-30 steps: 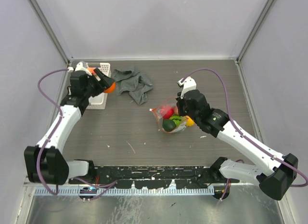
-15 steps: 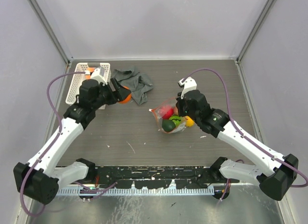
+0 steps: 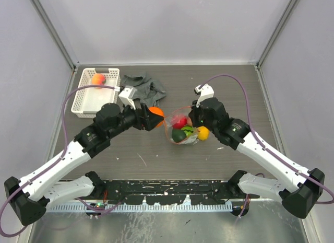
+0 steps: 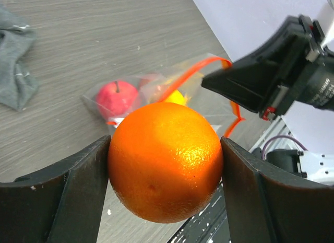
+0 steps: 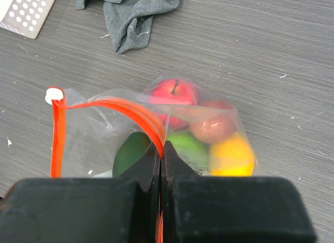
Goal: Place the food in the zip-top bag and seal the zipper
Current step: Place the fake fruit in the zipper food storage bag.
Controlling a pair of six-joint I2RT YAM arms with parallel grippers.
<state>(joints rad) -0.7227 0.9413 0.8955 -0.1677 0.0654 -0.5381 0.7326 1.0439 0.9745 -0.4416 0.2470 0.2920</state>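
The tabletop (image 3: 130, 143) carries everything. At its far left corner stands the white basket (image 3: 78, 99) with one pinkish-orange fruit (image 3: 97, 78) inside, so we judge the loading is not yet finished. Beside the basket the grey cloth (image 3: 148, 86) lies crumpled, apart from the work.

Near the middle sits the zip-top bag (image 5: 94, 133). It already holds a red apple (image 5: 172, 91), a brown piece (image 5: 211, 129), a yellow piece (image 5: 231, 155) and two green ones.

The left tool (image 3: 151, 117) has its fingers spread wide and clamped on either side of an orange (image 4: 166, 160). It carries the orange clear of the tabletop, just beside the bag's mouth. We take the side grip to leave the fruit free to drop when released.

The right tool (image 5: 160, 149), fingers pressed together, pinches the upper lip of the zipper (image 5: 120, 104). It lifts that lip into an arch, and we read this as propping the mouth open for the orange to pass.
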